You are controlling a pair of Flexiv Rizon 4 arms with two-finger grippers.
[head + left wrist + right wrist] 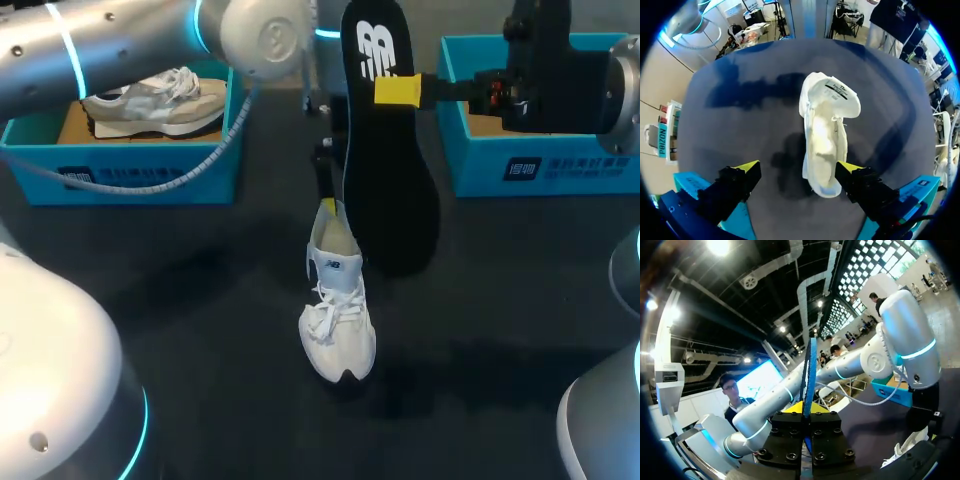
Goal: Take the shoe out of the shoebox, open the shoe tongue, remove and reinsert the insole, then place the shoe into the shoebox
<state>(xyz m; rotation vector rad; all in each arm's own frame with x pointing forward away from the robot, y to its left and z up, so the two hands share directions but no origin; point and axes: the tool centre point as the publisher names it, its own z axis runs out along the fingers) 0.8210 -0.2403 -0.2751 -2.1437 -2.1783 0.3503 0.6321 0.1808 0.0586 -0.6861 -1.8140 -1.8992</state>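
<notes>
Your right claw (397,90) is shut on the black insole (390,190). It pinches the flat faces in the upper third and holds the insole upright in the upper middle of the frame. The right wrist view shows it edge-on between the fingers. Its broad lower end hangs well above the white shoe (337,310), which stands on the dark surface (200,300) at centre frame, toe towards the bottom. The two do not touch.

Your left claw (799,170) is spread wide and holds nothing. It hangs over the heel end of the shoe, with one finger close beside the heel.

Expect the insole to be light, thin and springy, likely to buckle if you push it end-on, so feed it in at a slant, broad end first. The shoe looks light with a soft upper and loose laces, so it will probably slide unless braced. The heel collar seems the firmest place to grip.

The blue shoebox (560,165) sits at upper right, partly hidden by your arm. Another box (120,180) at upper left holds a grey shoe (155,103).
</notes>
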